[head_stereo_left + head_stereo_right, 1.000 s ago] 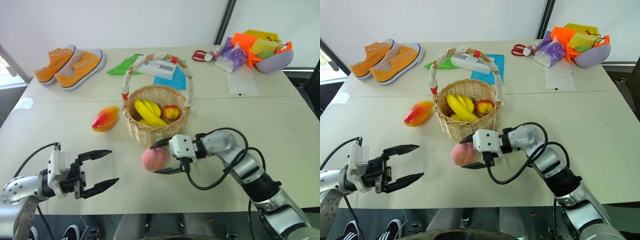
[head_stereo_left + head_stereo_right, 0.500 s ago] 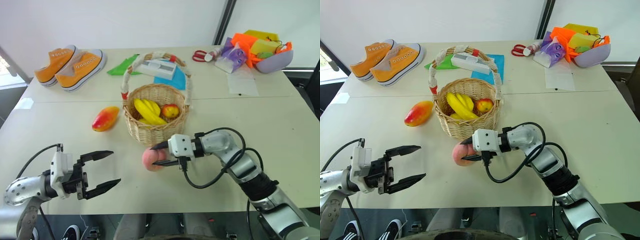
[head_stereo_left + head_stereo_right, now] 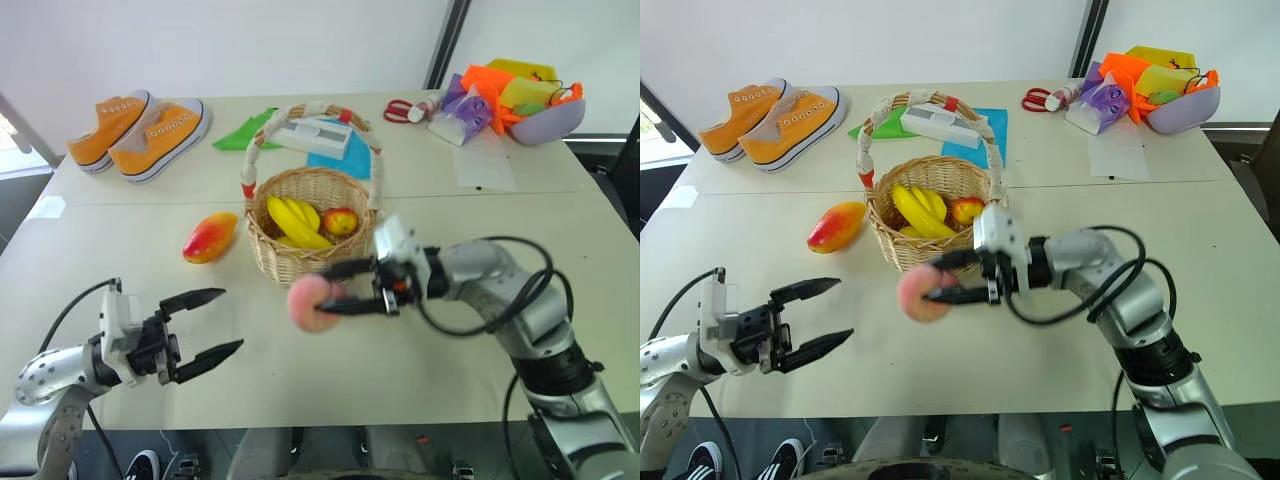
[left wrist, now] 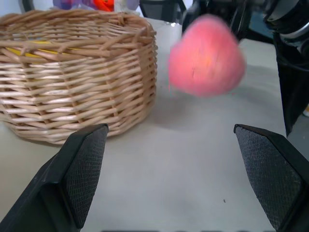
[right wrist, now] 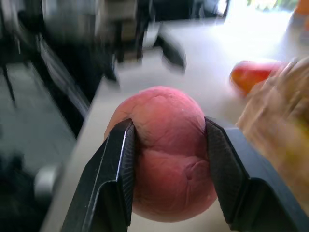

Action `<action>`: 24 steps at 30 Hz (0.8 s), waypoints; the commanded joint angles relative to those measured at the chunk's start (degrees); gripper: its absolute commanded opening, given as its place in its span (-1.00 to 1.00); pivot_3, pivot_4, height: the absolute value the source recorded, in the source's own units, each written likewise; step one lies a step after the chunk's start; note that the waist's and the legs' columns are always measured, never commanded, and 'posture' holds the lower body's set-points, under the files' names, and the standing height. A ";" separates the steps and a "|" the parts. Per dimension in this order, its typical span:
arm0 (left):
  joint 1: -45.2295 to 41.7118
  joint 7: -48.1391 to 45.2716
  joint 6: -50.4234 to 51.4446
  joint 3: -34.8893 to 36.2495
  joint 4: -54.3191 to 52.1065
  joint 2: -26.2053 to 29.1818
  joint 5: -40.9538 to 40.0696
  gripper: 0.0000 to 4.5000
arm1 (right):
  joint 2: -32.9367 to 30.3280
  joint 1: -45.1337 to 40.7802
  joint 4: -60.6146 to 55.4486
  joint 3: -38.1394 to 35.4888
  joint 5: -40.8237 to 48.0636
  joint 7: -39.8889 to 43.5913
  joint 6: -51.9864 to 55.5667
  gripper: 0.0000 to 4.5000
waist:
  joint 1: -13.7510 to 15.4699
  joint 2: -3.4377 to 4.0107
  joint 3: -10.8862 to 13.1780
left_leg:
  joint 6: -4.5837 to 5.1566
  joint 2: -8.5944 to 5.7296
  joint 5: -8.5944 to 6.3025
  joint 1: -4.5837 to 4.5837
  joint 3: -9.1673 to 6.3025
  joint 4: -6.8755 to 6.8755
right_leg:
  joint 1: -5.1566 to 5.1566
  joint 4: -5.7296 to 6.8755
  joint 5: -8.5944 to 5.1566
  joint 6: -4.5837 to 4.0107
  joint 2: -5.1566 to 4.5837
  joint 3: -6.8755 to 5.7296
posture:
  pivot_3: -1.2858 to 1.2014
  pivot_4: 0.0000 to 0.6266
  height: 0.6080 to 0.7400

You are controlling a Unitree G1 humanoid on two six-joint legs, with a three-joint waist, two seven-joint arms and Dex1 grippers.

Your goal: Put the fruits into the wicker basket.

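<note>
The right gripper clamps the peach just in front of the wicker basket (bananas inside). In the left wrist view, the left gripper gapes empty beside that basket. In the right wrist view, both fingers press the peach.

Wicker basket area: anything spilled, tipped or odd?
Nothing stands out. The round tan wicker basket stands upright with yellow bananas inside; the oval orange-red mango lies on the table beside it, apart.

Pink peach aloft beside wicker basket; mango on table.
</note>
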 commanded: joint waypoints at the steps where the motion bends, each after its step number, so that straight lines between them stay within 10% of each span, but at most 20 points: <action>1: -1.57 2.36 1.86 2.38 -0.37 -0.41 -3.45 1.00 | 4.64 -6.35 0.34 -6.51 6.88 -8.21 3.38 -0.16 | 0.13 -0.01 -0.01 | 0.00 0.00 0.00 0.00 0.00 -0.01 | -0.01 0.00 0.02 0.03 0.00 0.00 | 0.03 -0.52 1.00; 8: -5.66 5.42 1.31 2.67 2.17 -1.34 -2.26 1.00 | 6.85 -10.41 9.42 2.08 -13.19 -13.54 -12.87 -0.16 | 0.11 -0.02 -0.02 | 0.00 -0.09 0.01 0.00 -0.01 -0.05 | -0.21 -0.04 0.09 0.15 -0.04 -0.02 | 0.03 -0.52 1.00; 14: -5.51 6.07 0.98 2.02 1.47 -1.77 -1.61 1.00 | 7.59 -9.42 12.49 3.01 -16.27 -13.83 -14.99 0.97 | -0.07 -0.02 -0.01 | -0.03 -0.10 0.03 -0.01 0.00 -0.06 | -0.09 0.02 0.09 0.15 -0.03 -0.01 | 0.03 -0.52 1.00; 24: -6.31 8.49 0.74 3.79 3.80 -2.84 -1.41 1.00 | 3.30 -6.70 5.73 -3.26 -5.25 -7.14 -7.90 0.97 | 0.24 -0.02 -0.01 | -0.04 -0.08 0.03 -0.03 0.00 -0.07 | -0.07 0.01 0.09 0.15 -0.02 0.00 | 0.03 -0.52 1.00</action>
